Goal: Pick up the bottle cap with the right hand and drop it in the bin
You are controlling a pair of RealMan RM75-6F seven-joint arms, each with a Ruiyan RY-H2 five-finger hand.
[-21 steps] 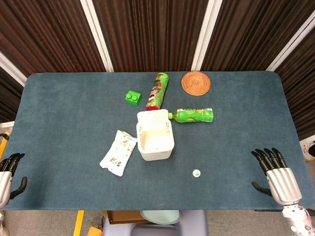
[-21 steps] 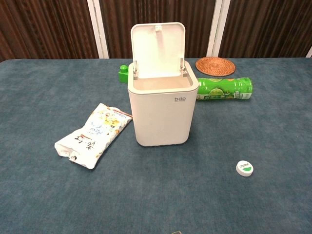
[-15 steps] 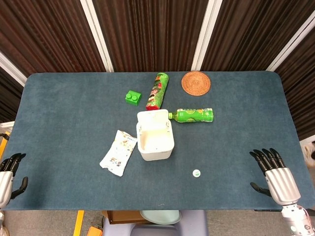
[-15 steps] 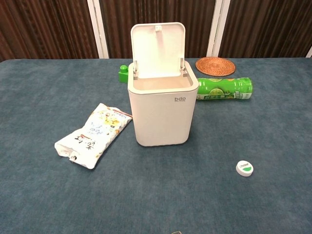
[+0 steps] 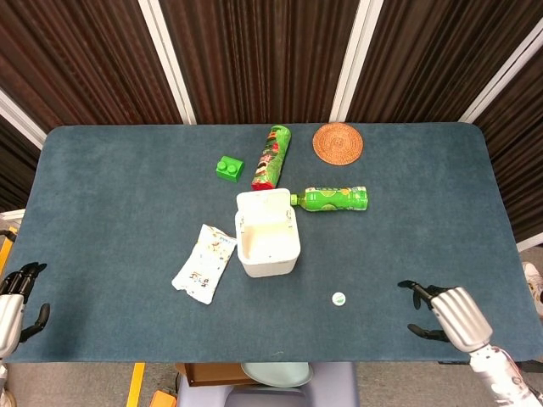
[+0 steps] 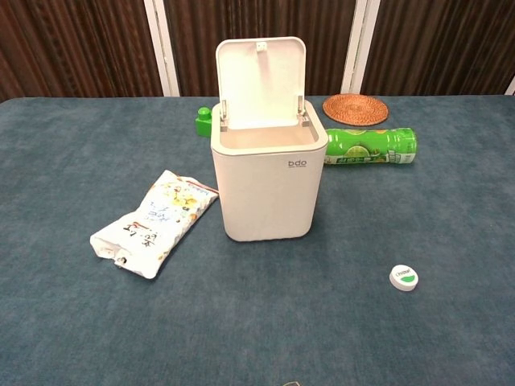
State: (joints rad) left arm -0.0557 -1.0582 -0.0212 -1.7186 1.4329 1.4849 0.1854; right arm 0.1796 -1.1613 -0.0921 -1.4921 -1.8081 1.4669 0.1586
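Near the table's front edge, right hand (image 5: pixel 448 312) empty, fingers apart; bottle cap (image 5: pixel 338 298) well left; bin (image 5: pixel 267 233) lid up

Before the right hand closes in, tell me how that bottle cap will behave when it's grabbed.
The bottle cap lies flat, low and small on the carpeted table, so it probably won't roll but may skid away if nudged. It looks like light, rigid plastic, likely hard for the right hand to pinch.
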